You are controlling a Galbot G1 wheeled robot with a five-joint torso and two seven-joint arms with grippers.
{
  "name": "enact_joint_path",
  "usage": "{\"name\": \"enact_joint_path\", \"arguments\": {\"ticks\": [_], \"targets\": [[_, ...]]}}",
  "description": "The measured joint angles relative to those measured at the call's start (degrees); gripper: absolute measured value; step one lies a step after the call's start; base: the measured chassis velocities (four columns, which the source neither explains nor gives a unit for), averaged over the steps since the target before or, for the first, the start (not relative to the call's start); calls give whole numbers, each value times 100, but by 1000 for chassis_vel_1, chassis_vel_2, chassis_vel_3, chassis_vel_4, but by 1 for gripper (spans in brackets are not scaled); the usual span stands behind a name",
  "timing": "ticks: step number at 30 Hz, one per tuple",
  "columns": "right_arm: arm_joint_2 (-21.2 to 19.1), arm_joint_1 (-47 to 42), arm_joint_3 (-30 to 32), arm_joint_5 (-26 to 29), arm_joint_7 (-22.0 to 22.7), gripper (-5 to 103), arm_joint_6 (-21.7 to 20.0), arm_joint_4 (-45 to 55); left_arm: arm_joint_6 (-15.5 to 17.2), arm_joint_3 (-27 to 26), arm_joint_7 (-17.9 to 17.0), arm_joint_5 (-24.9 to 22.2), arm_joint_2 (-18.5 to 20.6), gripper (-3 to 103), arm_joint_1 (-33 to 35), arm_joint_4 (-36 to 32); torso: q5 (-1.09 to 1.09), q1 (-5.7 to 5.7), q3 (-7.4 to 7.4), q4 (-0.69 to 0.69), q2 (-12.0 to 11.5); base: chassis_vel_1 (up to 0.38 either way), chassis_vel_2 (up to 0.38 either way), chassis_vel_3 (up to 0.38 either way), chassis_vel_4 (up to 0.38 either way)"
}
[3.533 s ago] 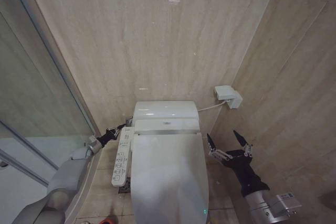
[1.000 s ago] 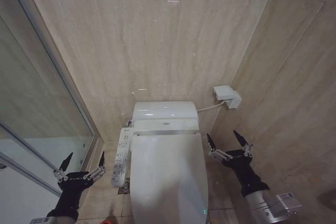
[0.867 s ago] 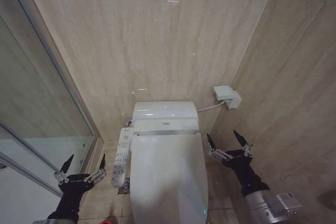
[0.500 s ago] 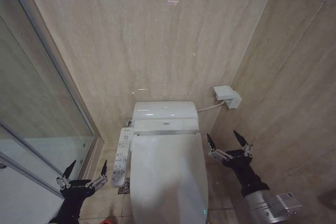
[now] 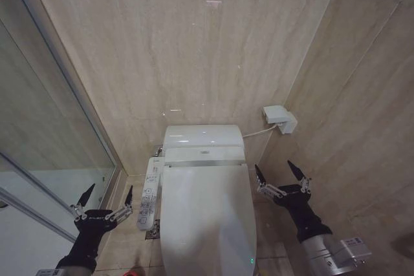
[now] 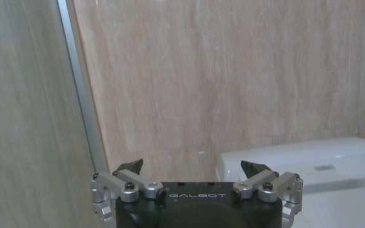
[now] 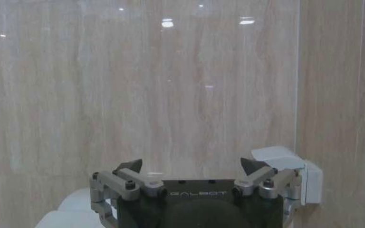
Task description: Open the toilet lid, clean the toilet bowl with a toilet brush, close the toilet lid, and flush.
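The toilet lid (image 5: 206, 214) lies closed over the bowl, between the two end effectors. The left end effector (image 5: 103, 201), fingers spread apart and holding nothing, hovers beside the side control panel (image 5: 149, 193). The right end effector (image 5: 280, 176), fingers also spread and empty, hovers near the lid's opposite edge.

"GALBOT" embossed on left gripper (image 6: 192, 173) body; same word on right gripper (image 7: 192, 172) body.
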Motion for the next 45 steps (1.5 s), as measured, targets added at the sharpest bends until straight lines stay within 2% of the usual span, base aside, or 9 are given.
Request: {"name": "enact_joint_path", "arguments": {"ticks": [5, 6, 7, 9, 13, 45], "targets": [[0, 0, 0, 0, 0, 100, 0, 0, -132, 5, 33, 11, 40, 100, -36, 3, 0, 0, 0, 0, 0, 0, 0, 0, 0], [0, 0, 0, 0, 0, 100, 0, 0, -430, -2, 37, 129, 45, 100, -103, 4, 0, 0, 0, 0, 0, 0, 0, 0, 0], [0, 0, 0, 0, 0, 100, 0, 0, -430, -2, 37, 129, 45, 100, -103, 4, 0, 0, 0, 0, 0, 0, 0, 0, 0], [0, 0, 0, 0, 0, 100, 0, 0, -703, -31, 52, 259, 37, 100, -167, 4, 0, 0, 0, 0, 0, 0, 0, 0, 0], [0, 0, 0, 0, 0, 100, 0, 0, -950, -42, 52, 279, 18, 100, -197, 4, 0, 0, 0, 0, 0, 0, 0, 0, 0], [0, 0, 0, 0, 0, 100, 0, 0, -830, 32, 17, 163, -30, 100, -155, 4, 0, 0, 0, 0, 0, 0, 0, 0, 0]]}}
